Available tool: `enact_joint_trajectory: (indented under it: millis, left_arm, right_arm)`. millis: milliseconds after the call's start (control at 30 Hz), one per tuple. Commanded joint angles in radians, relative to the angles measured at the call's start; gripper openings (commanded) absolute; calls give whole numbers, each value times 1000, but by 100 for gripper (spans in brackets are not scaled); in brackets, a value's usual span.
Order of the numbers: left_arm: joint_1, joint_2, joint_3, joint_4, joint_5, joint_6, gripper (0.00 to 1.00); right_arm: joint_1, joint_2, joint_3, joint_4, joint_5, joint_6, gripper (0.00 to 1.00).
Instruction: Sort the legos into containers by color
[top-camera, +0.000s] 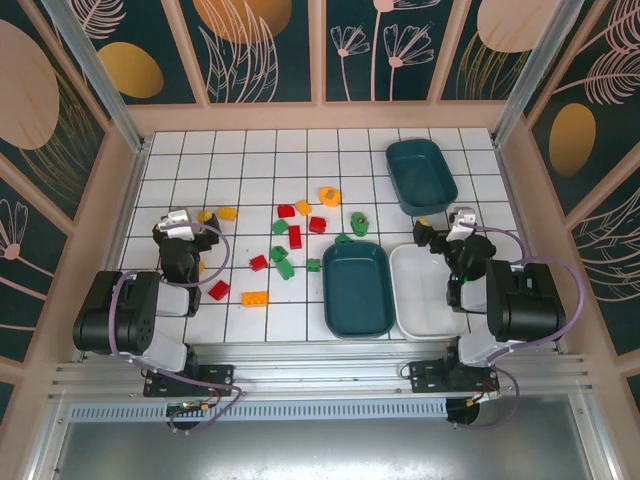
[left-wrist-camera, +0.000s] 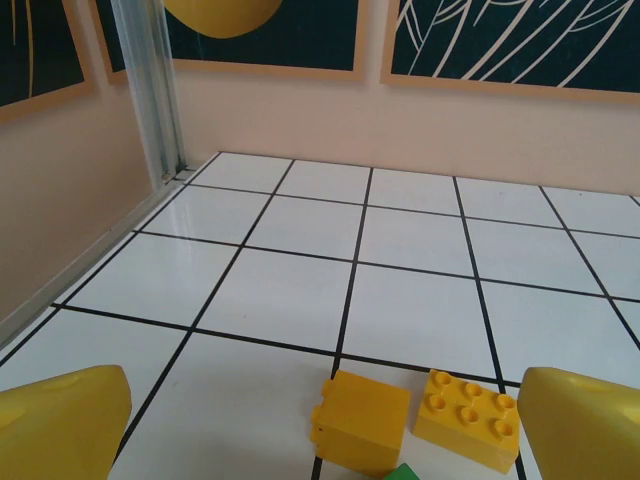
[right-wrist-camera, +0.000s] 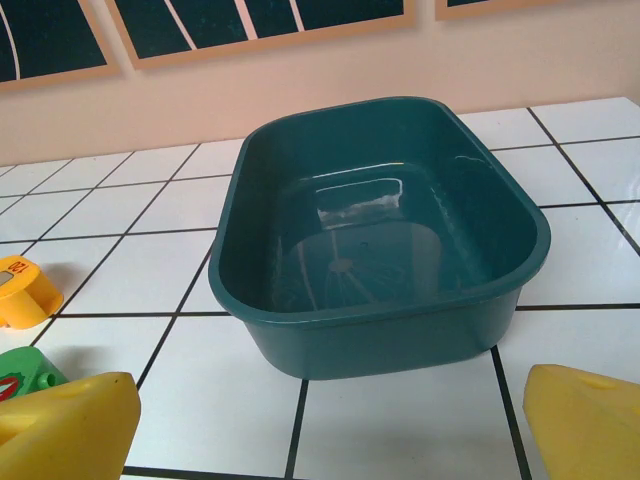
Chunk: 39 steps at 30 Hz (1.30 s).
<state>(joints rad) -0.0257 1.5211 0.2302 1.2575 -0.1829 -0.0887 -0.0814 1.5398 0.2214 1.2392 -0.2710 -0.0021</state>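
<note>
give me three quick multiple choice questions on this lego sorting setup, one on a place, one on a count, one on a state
1. Where does the white tray sit?
A. beside the near teal tray, on its right
B. at the far left corner
C. inside another tray

2. How many trays are dark teal?
A. one
B. two
C. three

3. What is in the far teal tray?
A. red bricks
B. yellow bricks
C. nothing

Answers: 1 A, the top view shows them side by side; 2 B, one near and one far, plus the white one; 3 C, the right wrist view shows its bare bottom.
</note>
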Motion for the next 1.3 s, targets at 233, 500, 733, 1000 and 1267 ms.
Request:
enact_joint_trajectory:
  millis: [233, 500, 733, 1000, 1267]
  left_arm:
    - [6, -4, 6, 15, 18, 16, 99]
    - [6, -2, 8, 10, 19, 15, 99]
    - [6, -3, 7, 11, 19, 15, 99]
    - [6, -2, 7, 11, 19, 15, 99]
    - [6, -140, 84, -236, 31, 22, 99]
  right_arm:
    - [3, -1, -10, 52, -8, -22, 99]
    - [1, -2, -10, 50, -8, -22, 99]
    - [1, -1, -10, 52, -8, -21, 99]
    - [2, -2, -9, 49, -8, -21, 99]
    - [51, -115, 159, -334, 143, -25, 99]
